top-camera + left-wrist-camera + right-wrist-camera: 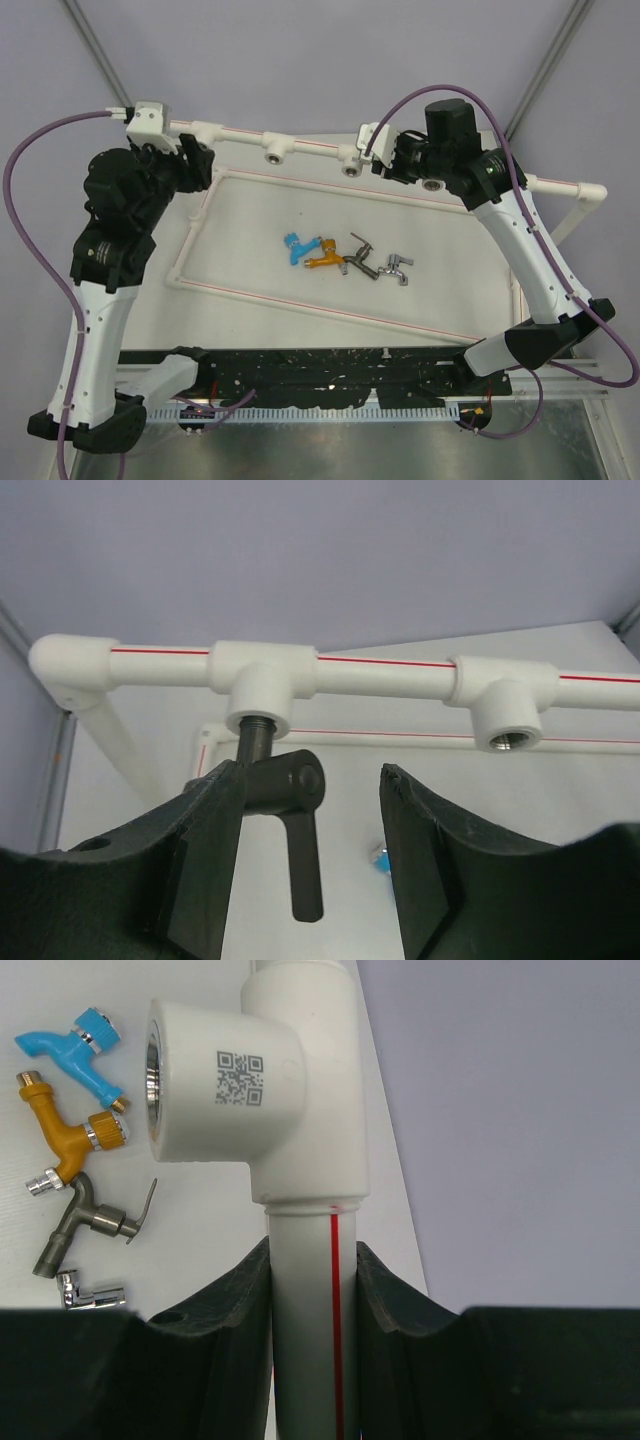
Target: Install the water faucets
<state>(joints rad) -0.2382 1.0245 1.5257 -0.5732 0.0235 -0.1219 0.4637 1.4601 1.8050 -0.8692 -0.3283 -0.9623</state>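
Note:
The larger dark-grey faucet [285, 785] hangs from the leftmost socket [258, 712] of the white pipe frame [300, 139], its long straight arm pointing down. My left gripper [308, 775] is open short of it. The left finger [215, 820] hides part of the faucet's body and the right finger [415, 830] stands clear of it. My right gripper [312, 1260] is shut on the white pipe [305, 1290] just below a tee socket [215, 1080]. The blue [294, 247], orange [325, 258], dark metal [358, 257] and chrome [395, 270] faucets lie loose on the table.
Brass-lined sockets [272, 153] [349, 167] face forward along the raised pipe. A thin white tube outline [300, 295] with a red stripe lies flat on the table round the loose faucets. Purple cables loop from both arms.

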